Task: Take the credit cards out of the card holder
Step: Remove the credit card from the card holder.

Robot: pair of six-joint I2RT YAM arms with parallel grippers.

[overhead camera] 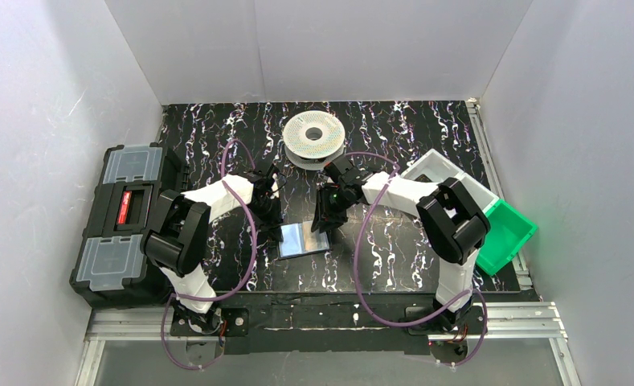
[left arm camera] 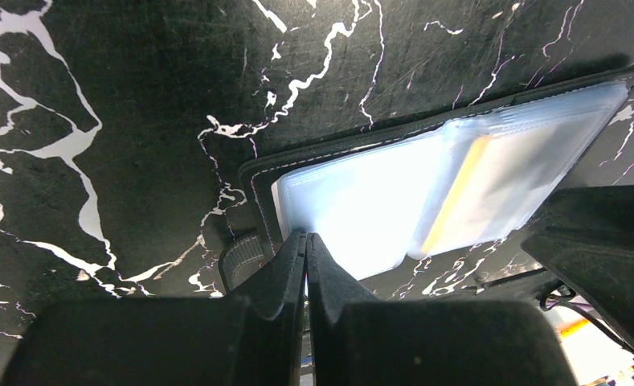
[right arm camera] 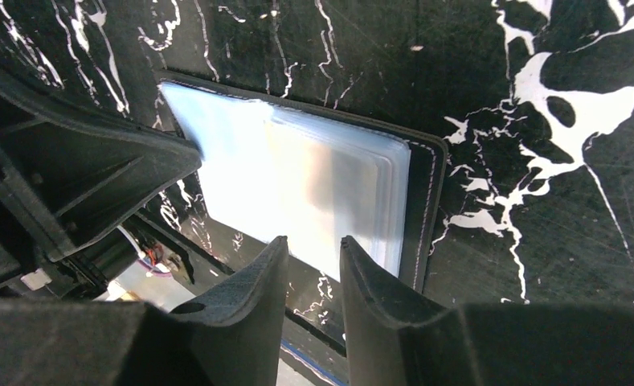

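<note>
Two hands flank open holder [overhead camera: 304, 239] at opposite edges: left hand [left arm camera: 305, 238] pressed together, right hand [right arm camera: 313, 244] spread; spool [overhead camera: 314, 137] well apart.

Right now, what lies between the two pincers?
The open card holder spans the gap between left pincer and right pincer; the top view shows it.

No legible text; red label [overhead camera: 123, 205] on toolbox [overhead camera: 103, 241] too small
</note>
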